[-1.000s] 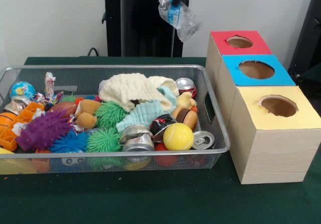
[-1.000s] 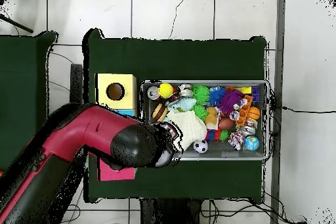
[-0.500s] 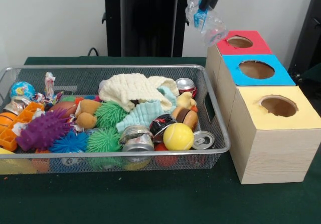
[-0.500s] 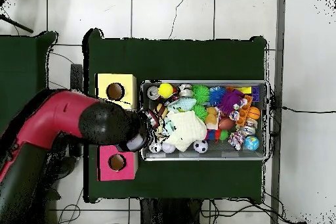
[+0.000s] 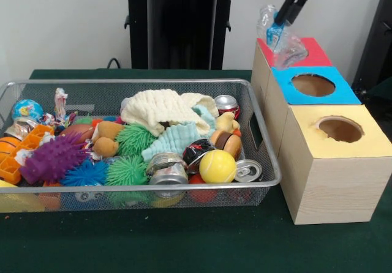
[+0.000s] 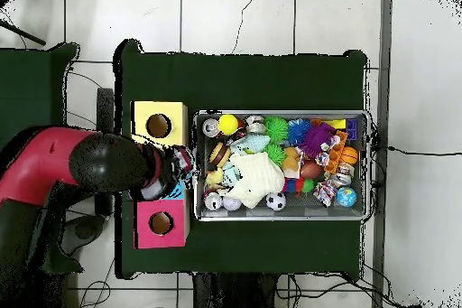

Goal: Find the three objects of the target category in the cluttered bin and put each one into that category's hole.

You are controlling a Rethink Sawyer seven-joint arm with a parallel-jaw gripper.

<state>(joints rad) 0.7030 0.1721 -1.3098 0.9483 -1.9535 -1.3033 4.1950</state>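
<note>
A crumpled clear plastic bottle point(image 5: 278, 35) with a blue label hangs tilted in the air, pinched near its upper part by the gripper point(image 5: 291, 11) — its lower end sits in front of the red-topped box point(image 5: 318, 54), above the near edge of that box's top. The red box's hole is hidden behind it. Next in the row, touching, stands the blue-topped box point(image 5: 343, 89) with its round hole open, then the yellow-topped box point(image 5: 309, 129) — its hole slightly ragged at the rim.

Even, soft indoor light; faint shadows, no glare.
</note>
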